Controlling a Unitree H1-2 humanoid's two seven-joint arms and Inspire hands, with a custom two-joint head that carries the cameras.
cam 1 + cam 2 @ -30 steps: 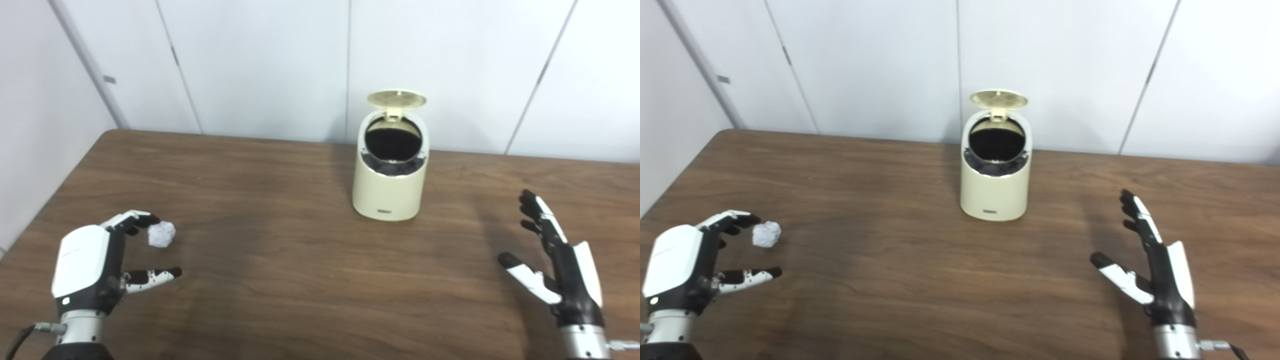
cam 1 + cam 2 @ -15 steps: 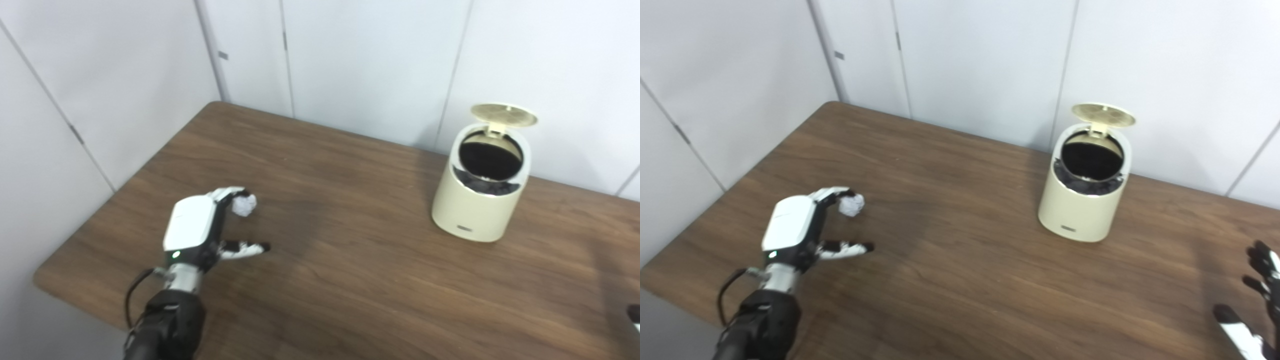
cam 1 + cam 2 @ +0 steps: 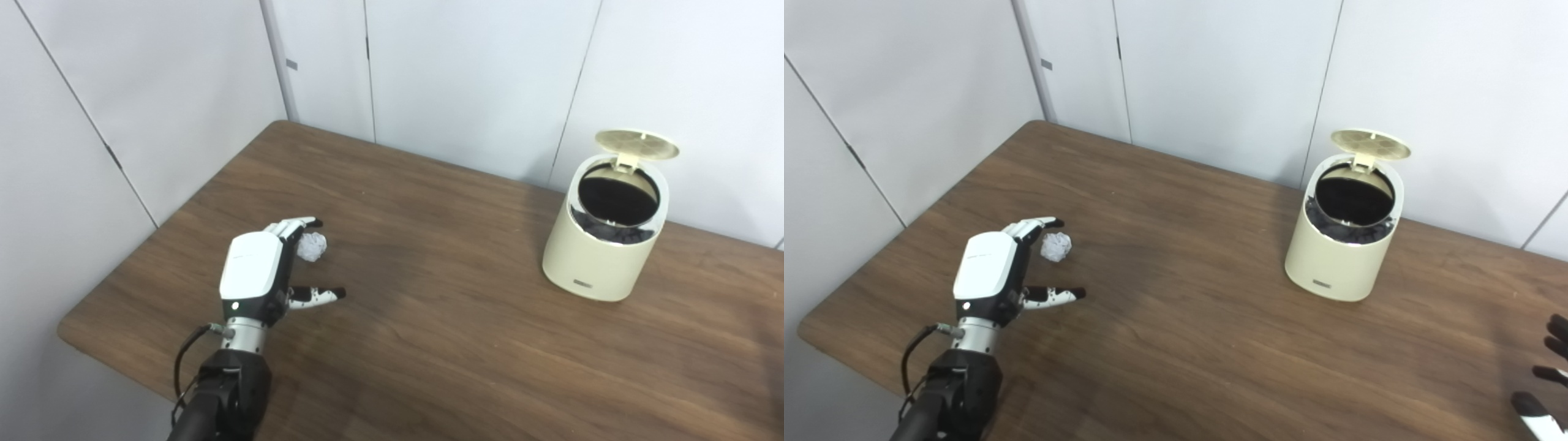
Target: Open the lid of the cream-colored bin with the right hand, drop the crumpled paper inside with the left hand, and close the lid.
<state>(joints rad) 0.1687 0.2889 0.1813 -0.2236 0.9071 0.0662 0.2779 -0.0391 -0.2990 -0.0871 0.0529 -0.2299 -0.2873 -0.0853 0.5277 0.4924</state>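
Observation:
The cream-colored bin [image 3: 603,251] stands at the table's far right with its round lid [image 3: 637,144] flipped up and a dark liner showing in the opening. A small crumpled white paper ball [image 3: 312,246] lies on the wood at the left. My left hand [image 3: 260,275] rests beside it, open, fingers stretched just past the ball's far side and thumb pointing right below it. The ball sits between fingers and thumb, not held. Only the fingertips of my right hand [image 3: 1546,392] show at the lower right edge of the right eye view, spread apart.
The brown wooden table [image 3: 429,343] has its left edge and near-left corner close to my left arm. White wall panels stand behind the table and along its left side.
The camera has swung left, so the whole scene shifted right and my right hand slid almost out of frame. My left hand has closed in on the paper ball, fingers now alongside it.

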